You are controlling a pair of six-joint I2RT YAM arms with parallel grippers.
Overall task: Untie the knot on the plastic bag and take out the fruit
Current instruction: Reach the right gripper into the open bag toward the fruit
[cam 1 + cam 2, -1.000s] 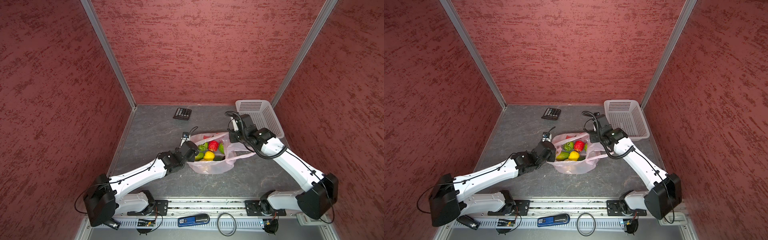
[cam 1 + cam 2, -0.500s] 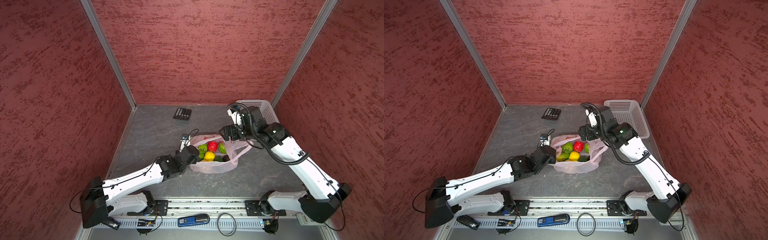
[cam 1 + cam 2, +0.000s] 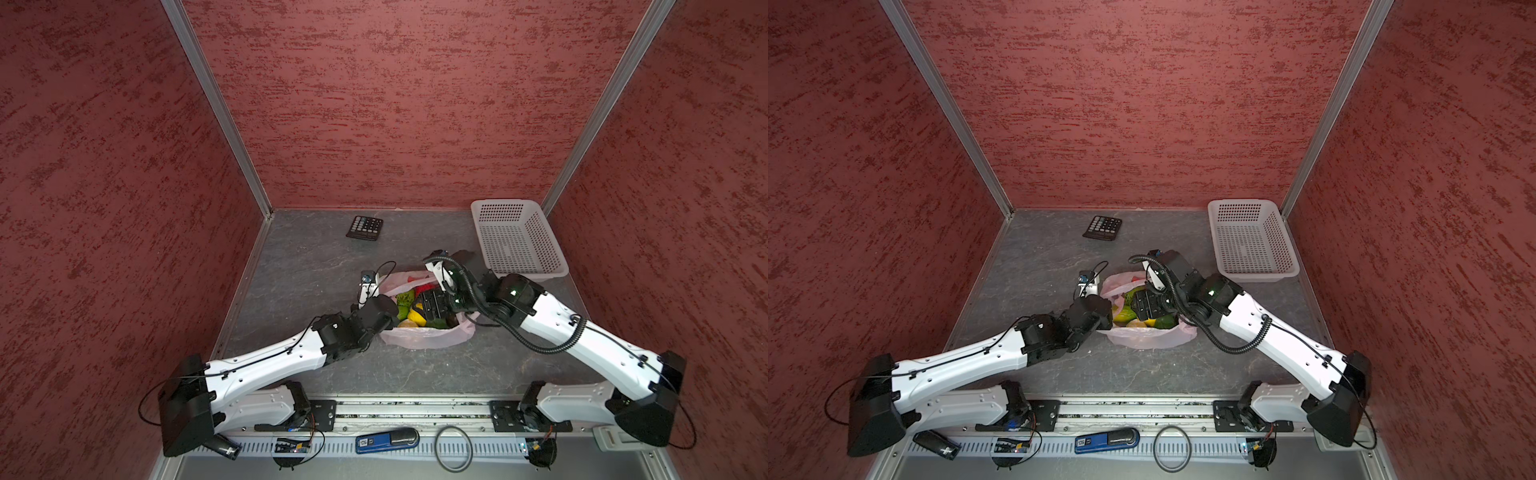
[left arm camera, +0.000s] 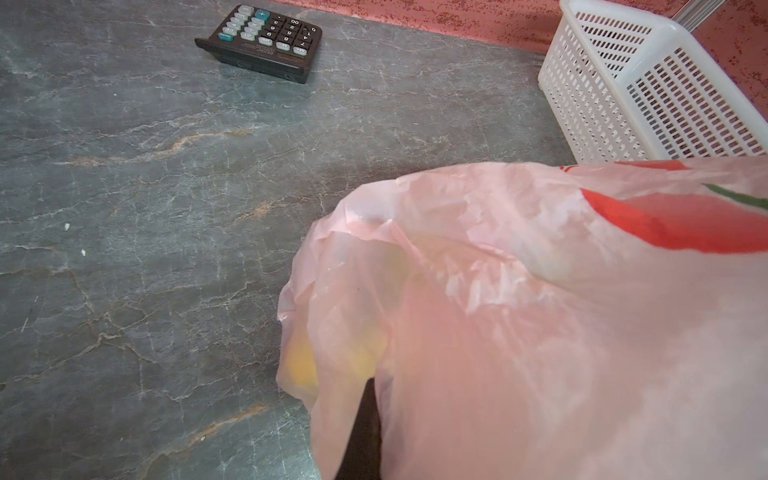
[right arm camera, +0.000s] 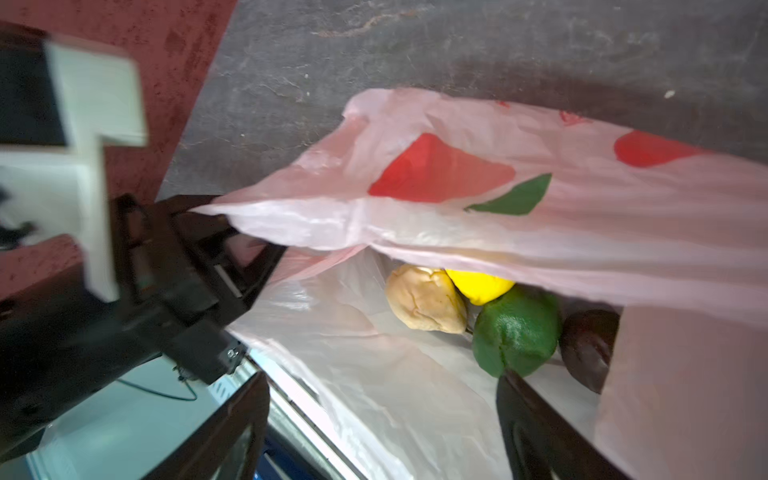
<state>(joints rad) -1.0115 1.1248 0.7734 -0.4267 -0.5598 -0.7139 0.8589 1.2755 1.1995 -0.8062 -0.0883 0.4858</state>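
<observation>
The pale pink plastic bag (image 3: 428, 337) (image 3: 1142, 338) lies mid-table with its mouth pulled open. Fruit shows inside: a beige piece (image 5: 426, 305), a yellow one (image 5: 480, 284) (image 3: 415, 314), a green one (image 5: 515, 332) and a dark brown one (image 5: 588, 349). My left gripper (image 5: 232, 249) (image 4: 365, 432) is shut on the bag's left rim, with film (image 4: 540, 311) draped over it. My right gripper (image 5: 382, 378) (image 3: 432, 307) (image 3: 1144, 305) hangs open over the bag's mouth, well above the fruit, with nothing between its fingers. The knot is out of view.
A white perforated basket (image 3: 519, 245) (image 4: 648, 83) stands at the back right, close behind the right arm. A black calculator (image 3: 365, 227) (image 4: 262, 39) lies at the back middle. A blue device (image 3: 386, 438) and a black ring (image 3: 453, 446) lie on the front rail.
My right gripper left the bag's right side, opened wide, rose, then came down over the open mouth above the fruit. The left gripper stayed shut on the left rim, shifting slightly.
</observation>
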